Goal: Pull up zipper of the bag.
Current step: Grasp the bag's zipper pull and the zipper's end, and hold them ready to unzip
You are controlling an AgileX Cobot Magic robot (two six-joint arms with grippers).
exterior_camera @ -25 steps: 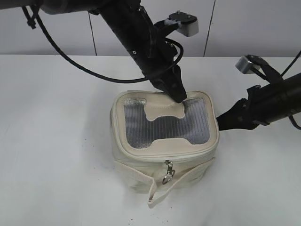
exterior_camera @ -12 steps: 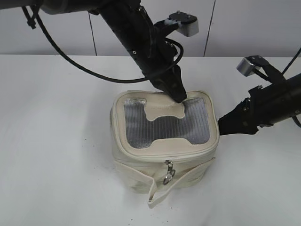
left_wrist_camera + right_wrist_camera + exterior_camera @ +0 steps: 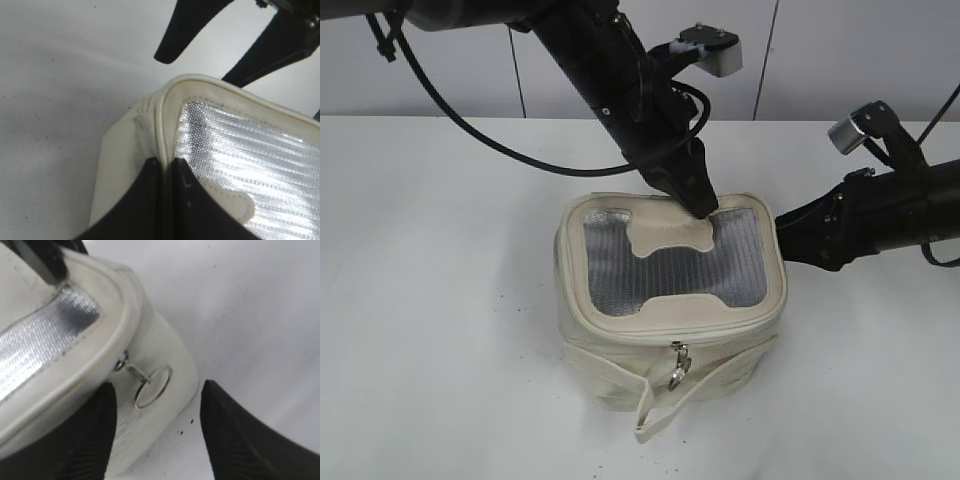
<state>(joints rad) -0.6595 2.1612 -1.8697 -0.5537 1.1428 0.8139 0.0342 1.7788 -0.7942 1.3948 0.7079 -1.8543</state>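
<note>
The cream bag (image 3: pixel 620 370) stands mid-table, its silver ribbed lid (image 3: pixel 660 270) facing up. My left gripper (image 3: pixel 698 205) is shut on the lid's back rim piping (image 3: pixel 161 145), pinching it between both fingers. At the bag's right side my right gripper (image 3: pixel 782 230) is open. Between its fingers, untouched, a silver ring pull (image 3: pixel 134 371) of the zipper lies against the bag's corner. A second pull (image 3: pixel 677 368) hangs at the front, below the zipper track (image 3: pixel 620 338). The right gripper's dark fingers (image 3: pixel 185 25) also show beyond the bag in the left wrist view.
A loose cream strap (image 3: pixel 660 408) trails from the bag's front toward the table's near edge. The white table (image 3: pixel 440 300) stretches to the left and right of the bag. A grey wall stands behind.
My right gripper has opened from shut and risen slightly beside the bag's right side. The left gripper and the bag have stayed still.
</note>
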